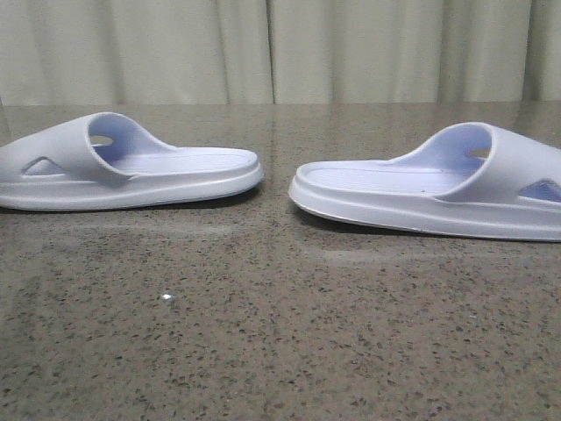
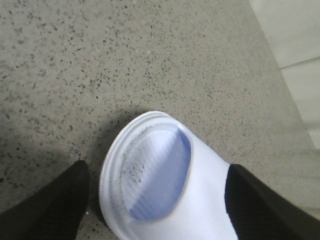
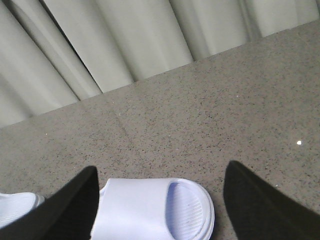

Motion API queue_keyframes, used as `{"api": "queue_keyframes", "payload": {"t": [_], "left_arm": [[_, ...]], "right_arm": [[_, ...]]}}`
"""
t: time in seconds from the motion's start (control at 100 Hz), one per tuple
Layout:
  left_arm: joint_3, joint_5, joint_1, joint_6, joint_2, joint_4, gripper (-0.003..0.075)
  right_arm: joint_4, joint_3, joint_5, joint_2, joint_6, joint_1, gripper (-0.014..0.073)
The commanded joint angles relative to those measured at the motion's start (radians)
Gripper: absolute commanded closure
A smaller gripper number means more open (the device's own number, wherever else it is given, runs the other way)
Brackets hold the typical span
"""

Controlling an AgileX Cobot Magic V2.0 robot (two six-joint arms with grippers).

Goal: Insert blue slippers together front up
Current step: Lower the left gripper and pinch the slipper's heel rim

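1. At the left of the front view, the left slipper (image 1: 131, 167) lies flat on the speckled tabletop (image 1: 263, 333), sole down, strap toward the outer edge and heel end pointing to the centre.

2. The left gripper (image 2: 155, 200), seen only from its own wrist camera, is still back from that slipper (image 2: 165, 185) with its jaws spread wide, one dark finger (image 2: 55, 205) on each side of the foam in that view and neither clearly touching it.

3. A strip of bare tabletop separates the pair; the two heel ends face each other, near but apart.

4. At the right, the right slipper (image 1: 438, 189) mirrors its mate, flat on the tabletop with its strap toward the right edge.

5. The right gripper (image 3: 155, 205) is likewise still back from its slipper (image 3: 155, 207), jaws spread, fingers (image 3: 70, 205) not around the strap region and nothing pinched yet. A sliver of the other slipper (image 3: 17, 207) shows at the frame's edge.

6. The work appears to be still before the grasp stage on both sides. A sound grip would likely close across the strap or the firm sidewalls, square to the shoe, so the soft foam does not twist when lifted.

7. Both slippers would then need tipping toe-up and nesting one against the other, so an even hold on each matters more than speed.

8. A pale curtain (image 1: 280, 48) backs the scene.
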Motion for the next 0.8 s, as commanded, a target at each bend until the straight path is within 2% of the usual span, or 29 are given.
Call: {"api": "queue_keyframes", "payload": {"t": [0.0,0.5,0.79], "left_arm": [[-0.036,-0.044,-0.006,0.000,-0.003,-0.031,0.0221],[-0.037,-0.044,-0.006,0.000,0.063,-0.100,0.0221],[-0.091,0.024,-0.006,0.000,0.141,-0.100,0.0221]], "right_arm": [[0.006,-0.034,-0.086,0.016,-0.003,-0.007,0.0137],[0.006,-0.034,-0.094,0.016,-0.003,-0.007,0.0137],[0.006,-0.034,-0.115,0.016,-0.003,-0.007,0.0137]]}}
